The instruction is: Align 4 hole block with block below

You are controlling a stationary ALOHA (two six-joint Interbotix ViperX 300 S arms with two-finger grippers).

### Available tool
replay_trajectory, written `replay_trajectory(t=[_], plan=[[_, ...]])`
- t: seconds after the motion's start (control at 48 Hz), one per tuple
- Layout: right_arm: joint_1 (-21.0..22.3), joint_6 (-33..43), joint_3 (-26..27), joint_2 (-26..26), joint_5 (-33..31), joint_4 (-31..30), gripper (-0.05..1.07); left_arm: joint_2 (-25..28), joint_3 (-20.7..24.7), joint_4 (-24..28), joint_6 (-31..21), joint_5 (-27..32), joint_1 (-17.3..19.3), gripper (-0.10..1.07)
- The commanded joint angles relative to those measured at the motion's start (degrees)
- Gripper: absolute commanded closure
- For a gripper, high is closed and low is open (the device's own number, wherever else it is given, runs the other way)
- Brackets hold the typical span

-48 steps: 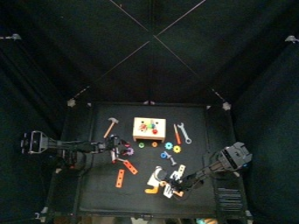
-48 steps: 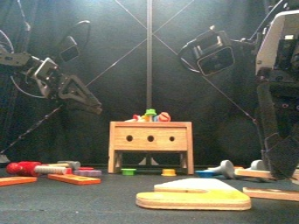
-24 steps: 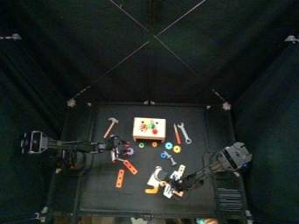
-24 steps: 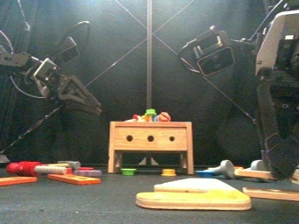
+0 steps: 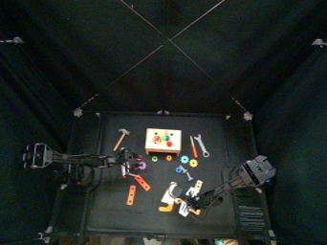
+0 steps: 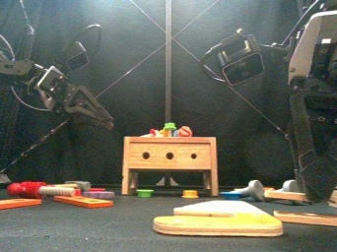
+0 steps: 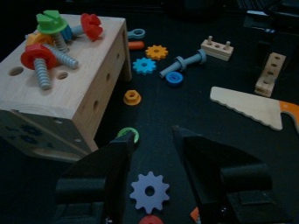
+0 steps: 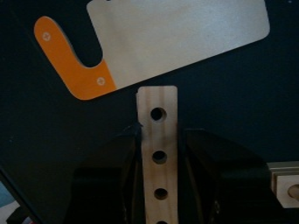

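Note:
The 4 hole block (image 8: 156, 149), a narrow pale strip with dark round holes in a row, runs lengthwise between the jaws of my right gripper (image 8: 159, 188). The jaws stand wide on either side of it, open and not clamped. Its far end stops just short of a flat wooden saw with an orange handle (image 8: 176, 35). From above, the right gripper (image 5: 202, 199) sits low over pale pieces near the table's front right. My left gripper (image 7: 158, 175) is open, hovering over a pale purple gear (image 7: 149, 191) beside the cream box.
The cream box with coloured pegs (image 5: 163, 140) stands mid-table. Gears, bolts, a hammer (image 6: 33, 188) and flat orange pieces lie scattered around it. The wooden saw (image 6: 218, 222) lies near the front edge. A pale piece's corner (image 8: 284, 185) shows beside the right gripper.

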State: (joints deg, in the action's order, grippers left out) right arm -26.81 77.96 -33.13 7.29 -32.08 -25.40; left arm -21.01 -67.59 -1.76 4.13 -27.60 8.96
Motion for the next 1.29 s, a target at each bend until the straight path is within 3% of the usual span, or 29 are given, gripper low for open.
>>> replay_trajectory(t=[0.0, 0.438, 0.812, 1.104, 1.271], plan=[[0.0, -0.1, 0.4, -1.1, 0.2, 0.1, 0.33, -0.2, 0.5, -0.1, 0.0, -0.3, 0.0, 0.17], [0.0, -0.1, 0.1, -1.2, 0.3, 0.9, 0.32, -0.3, 0.5, -0.1, 0.0, -0.3, 0.2, 0.17], [0.2, -0.1, 0.1, -1.3, 0.0, 0.6, 0.11, -0.2, 0.5, -0.1, 0.1, -0.3, 0.2, 0.17], [0.3, -0.1, 0.4, -1.8, -1.7, -0.4, 0.11, -0.2, 0.5, -0.1, 0.1, -0.3, 0.2, 0.17], [0.3, -0.1, 1.5, -3.8, -3.9, -4.4, 0.11, -0.3, 0.4, -0.1, 0.1, 0.0, -0.2, 0.17]])
